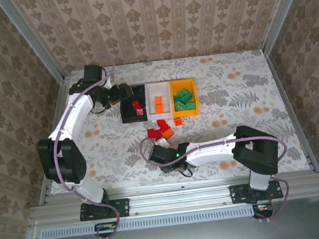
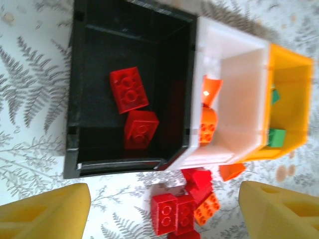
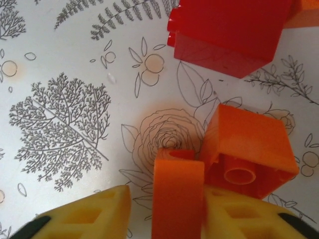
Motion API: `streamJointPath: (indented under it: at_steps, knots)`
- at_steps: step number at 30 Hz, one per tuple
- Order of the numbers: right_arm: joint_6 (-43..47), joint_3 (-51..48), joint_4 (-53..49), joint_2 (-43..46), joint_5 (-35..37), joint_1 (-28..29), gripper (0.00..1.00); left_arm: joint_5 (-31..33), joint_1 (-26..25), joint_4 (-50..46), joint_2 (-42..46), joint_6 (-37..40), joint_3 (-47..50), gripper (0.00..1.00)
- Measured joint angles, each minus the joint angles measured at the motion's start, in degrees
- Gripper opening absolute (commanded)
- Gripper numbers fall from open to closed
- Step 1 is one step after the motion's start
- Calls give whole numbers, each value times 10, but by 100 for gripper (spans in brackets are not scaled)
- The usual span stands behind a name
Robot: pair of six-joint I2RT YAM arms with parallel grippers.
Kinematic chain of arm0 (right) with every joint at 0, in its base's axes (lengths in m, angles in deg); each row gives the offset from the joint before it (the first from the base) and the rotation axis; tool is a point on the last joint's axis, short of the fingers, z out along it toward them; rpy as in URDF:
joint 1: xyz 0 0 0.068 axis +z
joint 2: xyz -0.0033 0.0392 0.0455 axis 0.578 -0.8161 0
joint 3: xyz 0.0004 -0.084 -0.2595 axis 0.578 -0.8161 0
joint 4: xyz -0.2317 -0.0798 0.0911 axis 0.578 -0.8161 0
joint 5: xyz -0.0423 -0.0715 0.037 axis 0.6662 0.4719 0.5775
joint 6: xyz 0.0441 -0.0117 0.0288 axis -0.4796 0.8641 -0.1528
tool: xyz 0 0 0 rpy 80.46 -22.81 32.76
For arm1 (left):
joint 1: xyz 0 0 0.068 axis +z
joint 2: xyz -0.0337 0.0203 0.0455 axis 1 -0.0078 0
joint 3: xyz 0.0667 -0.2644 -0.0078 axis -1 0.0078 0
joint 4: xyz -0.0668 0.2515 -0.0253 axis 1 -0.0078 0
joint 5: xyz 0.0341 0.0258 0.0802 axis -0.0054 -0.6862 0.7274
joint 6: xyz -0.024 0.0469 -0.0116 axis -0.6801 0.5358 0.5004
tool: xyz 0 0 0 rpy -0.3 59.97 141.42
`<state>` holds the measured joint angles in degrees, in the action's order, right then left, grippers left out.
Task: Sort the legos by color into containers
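Top cam first: three bins sit in a row toward the far side of the table, with the black bin on the left, the white bin in the middle and the yellow-orange bin on the right, which has green bricks in it. A loose pile of red and orange legos lies just near of them. The left gripper hovers at the black bin's left edge, and the right gripper is low at the pile's near side. Left wrist cam: the left fingers are spread wide with nothing between them, above two red bricks in the black bin and orange bricks in the white one. Right wrist cam: the right fingers bracket an upright orange brick. One pad touches it but a sliver of table shows beside the other, so I can't tell if it's really gripped. A second orange brick sits just right of it, and a red brick lies farther off.
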<state>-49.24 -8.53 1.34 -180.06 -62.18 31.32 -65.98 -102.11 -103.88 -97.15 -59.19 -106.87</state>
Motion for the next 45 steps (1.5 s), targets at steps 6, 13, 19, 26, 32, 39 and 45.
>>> streamJointPath:
  at_steps: [6,13,19,26,32,39,45]
  knots:
    - [-12,5,-17,4,39,19,22,-19,-1,14,14,-4,0,80]
    - [10,26,-58,82,73,19,22,-25,0,17,14,-7,0,80]
    - [71,119,-49,83,61,-106,24,-25,0,21,16,-9,2,80]
    - [125,296,-45,-87,1,-251,24,-25,10,25,16,-10,9,80]
    - [148,418,-88,-210,-35,-298,30,-25,14,28,16,-18,14,80]
    - [174,485,-125,-247,-50,-305,44,-28,14,34,16,-22,15,80]
    - [182,380,-100,-159,-54,-302,45,-39,5,41,15,-22,18,78]
